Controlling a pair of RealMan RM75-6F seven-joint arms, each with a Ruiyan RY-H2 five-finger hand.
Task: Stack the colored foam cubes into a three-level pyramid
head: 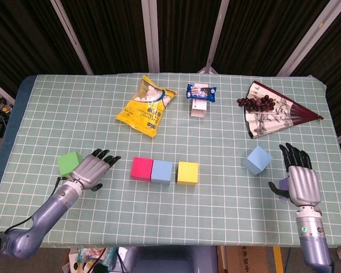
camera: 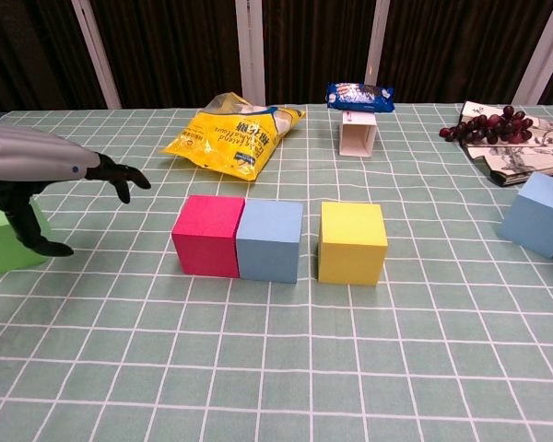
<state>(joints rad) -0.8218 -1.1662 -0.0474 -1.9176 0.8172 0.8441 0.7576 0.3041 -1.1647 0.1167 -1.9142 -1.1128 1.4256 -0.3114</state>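
- While my left hand (head: 94,169) hovers lower left with fingers spread and nothing in it, the green cube (head: 69,163) sits just beside it, further left; 
- my right hand (head: 299,179) is lower right, fingers apart, empty; the tilted light-blue cube (head: 257,159) lies near it; 
- at lower centre the pink cube (head: 142,168) touches the blue cube (head: 162,171); the yellow cube (head: 187,172) stands slightly apart to their right.
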